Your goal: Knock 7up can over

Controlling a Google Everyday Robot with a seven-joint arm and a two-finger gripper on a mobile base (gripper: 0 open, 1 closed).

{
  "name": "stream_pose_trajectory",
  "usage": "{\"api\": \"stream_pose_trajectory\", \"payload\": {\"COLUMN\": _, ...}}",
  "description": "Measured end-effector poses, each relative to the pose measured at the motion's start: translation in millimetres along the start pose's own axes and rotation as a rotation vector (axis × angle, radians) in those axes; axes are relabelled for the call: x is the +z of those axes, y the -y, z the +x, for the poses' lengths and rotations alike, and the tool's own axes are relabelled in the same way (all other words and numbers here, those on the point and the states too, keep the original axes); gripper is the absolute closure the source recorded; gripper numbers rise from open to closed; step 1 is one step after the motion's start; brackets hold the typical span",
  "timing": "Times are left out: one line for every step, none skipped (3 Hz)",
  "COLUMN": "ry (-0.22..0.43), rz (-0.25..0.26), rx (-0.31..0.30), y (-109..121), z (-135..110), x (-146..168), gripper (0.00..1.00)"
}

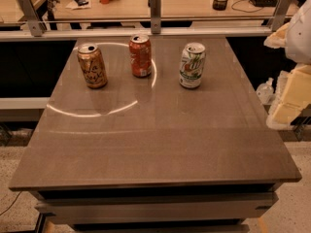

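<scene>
Hanging at the right edge of the view, just off the right side of the table (pixel 146 144), my gripper (pixel 289 97) shows only in part, and it is open; it holds nothing that I can see.

From it, the 7up can (pixel 192 65) lies to the left as the camera sees it and a little farther back, well apart, with bare tabletop between us. It is the nearest of the three cans to my gripper. It stands upright, long axis vertical, silver top up.

Past it on the same line stands the red can (pixel 140 56), near but not touching, and beyond that the gold-brown can (pixel 92 65), farthest from my gripper.

I judge that the move turns on this: I need to travel left and slightly back, then strike the can high on its side so that it tips rather than slides. A push straight along that line risks sending it into the red can.
</scene>
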State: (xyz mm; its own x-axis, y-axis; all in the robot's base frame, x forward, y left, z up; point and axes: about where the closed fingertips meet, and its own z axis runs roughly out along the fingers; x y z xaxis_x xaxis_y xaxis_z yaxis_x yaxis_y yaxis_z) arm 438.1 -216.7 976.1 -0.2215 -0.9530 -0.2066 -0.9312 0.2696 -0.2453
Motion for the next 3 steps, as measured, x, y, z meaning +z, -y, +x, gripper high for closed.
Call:
{"api": "stream_pose_trajectory", "payload": {"ry": 0.000, "rz": 0.000, "rx": 0.000, "y": 0, "z": 0, "x": 0, "gripper": 0.00}}
{"api": "stream_pose_trajectory", "payload": {"ry": 0.100, "rz": 0.001, "rx": 0.048, "y": 11, "z": -2, "x": 1, "gripper": 0.00}}
{"api": "stream_pose_trajectory", "payload": {"ry": 0.318, "rz": 0.042, "rx": 0.156, "y": 44, "z": 15, "x": 20, "gripper": 0.00}}
